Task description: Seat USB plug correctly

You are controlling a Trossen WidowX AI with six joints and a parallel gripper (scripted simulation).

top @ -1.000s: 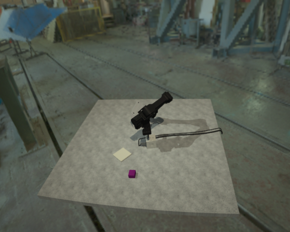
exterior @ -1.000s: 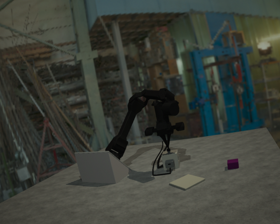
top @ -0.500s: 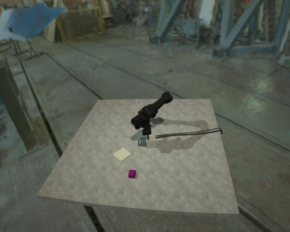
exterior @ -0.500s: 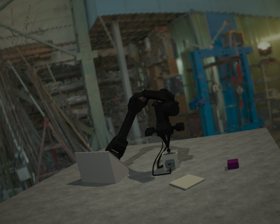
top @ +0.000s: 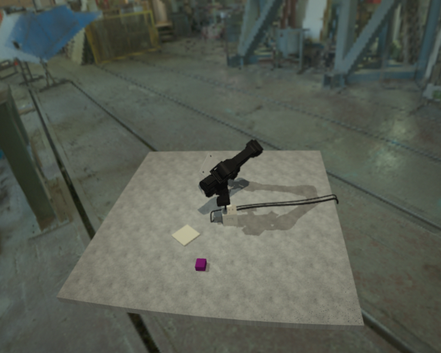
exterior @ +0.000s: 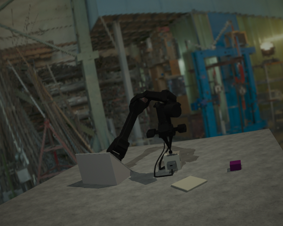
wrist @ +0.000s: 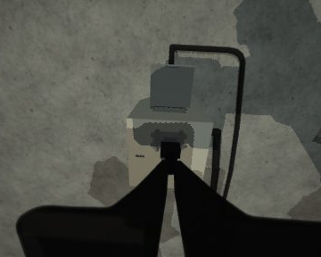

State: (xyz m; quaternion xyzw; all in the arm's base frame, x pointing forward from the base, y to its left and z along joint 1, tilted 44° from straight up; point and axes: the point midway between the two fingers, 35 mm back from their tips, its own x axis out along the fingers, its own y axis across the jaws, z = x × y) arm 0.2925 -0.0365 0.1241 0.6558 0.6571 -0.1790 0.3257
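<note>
The cream power cube (top: 230, 219) (exterior: 177, 159) (wrist: 145, 171) stands on the table. My gripper (top: 225, 206) (exterior: 170, 149) (wrist: 170, 166) points down over its top face, shut on the small black USB plug (exterior: 170, 152) (wrist: 170, 149). The plug looks upright and at or very near the top face. The fingertips and plug hide the socket opening, so its depth and which way round it is cannot be told. A larger grey plug (exterior: 171, 165) (wrist: 172, 87) sits on the cube's side, with a black cable looping from it.
Black cables (top: 289, 203) (exterior: 156, 163) (wrist: 241, 85) run beside the cube to the table's right edge in the top view. A pale flat pad (top: 185, 235) (exterior: 189, 183) and a purple block (top: 200, 264) (exterior: 235, 165) lie nearby. A pale wedge-shaped box (exterior: 95, 168) stands near the arm's base.
</note>
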